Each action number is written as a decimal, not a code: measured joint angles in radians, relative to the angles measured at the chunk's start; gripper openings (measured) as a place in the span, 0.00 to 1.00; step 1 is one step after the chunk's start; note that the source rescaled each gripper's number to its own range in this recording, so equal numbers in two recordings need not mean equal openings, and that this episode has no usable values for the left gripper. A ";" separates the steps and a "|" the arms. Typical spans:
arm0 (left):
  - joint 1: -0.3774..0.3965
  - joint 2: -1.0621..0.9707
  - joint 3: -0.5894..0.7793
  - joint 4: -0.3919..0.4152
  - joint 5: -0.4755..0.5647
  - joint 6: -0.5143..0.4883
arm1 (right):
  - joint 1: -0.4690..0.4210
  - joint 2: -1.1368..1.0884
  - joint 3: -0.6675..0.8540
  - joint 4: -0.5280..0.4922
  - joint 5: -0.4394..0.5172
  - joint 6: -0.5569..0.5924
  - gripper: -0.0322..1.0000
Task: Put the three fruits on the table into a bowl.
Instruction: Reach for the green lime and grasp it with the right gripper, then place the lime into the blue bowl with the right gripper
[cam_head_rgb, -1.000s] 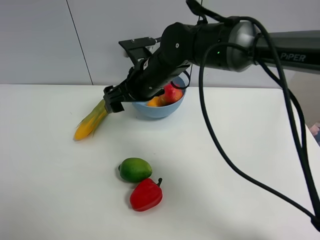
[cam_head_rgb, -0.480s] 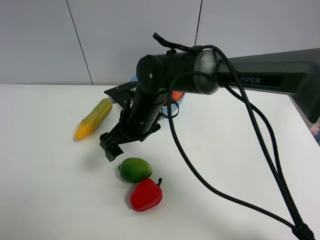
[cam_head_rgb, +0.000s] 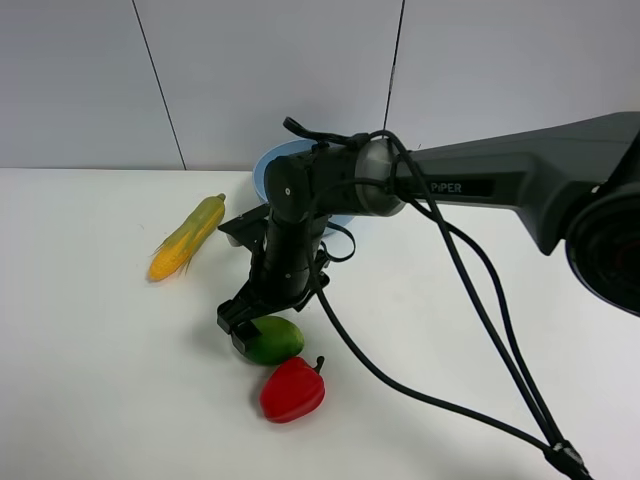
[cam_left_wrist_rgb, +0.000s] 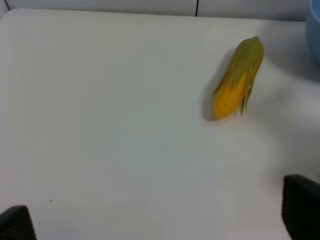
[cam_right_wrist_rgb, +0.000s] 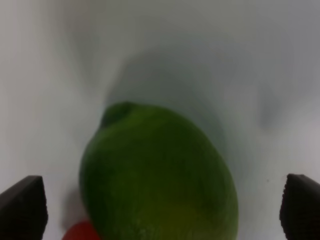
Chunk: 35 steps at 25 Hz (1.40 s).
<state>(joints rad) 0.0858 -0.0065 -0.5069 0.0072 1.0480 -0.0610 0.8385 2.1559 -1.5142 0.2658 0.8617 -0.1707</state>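
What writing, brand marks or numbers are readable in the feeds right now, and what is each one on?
"PIPER": white lettering on the dark link of the right arm, in the exterior high view.
Nothing else is readable. The green fruit, red bell pepper, corn cob, bowl and table show no marks, and neither wrist view shows any text.

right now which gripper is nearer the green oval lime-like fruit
Right. The right gripper hangs over the green oval fruit, fingers open either side; the left gripper faces the yellow-green corn cob, fruit unseen.
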 joint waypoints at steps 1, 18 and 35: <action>0.000 0.000 0.000 0.000 0.000 0.000 | 0.000 0.005 0.000 -0.001 0.001 0.000 0.82; 0.000 0.000 0.000 0.000 0.000 0.000 | 0.000 0.050 0.000 0.021 -0.023 0.019 0.31; 0.000 0.000 0.000 0.000 0.000 0.000 | -0.025 0.057 -0.342 -0.016 0.040 0.044 0.31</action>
<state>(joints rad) 0.0858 -0.0065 -0.5069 0.0072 1.0480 -0.0610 0.8131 2.2130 -1.8562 0.2494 0.9013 -0.1263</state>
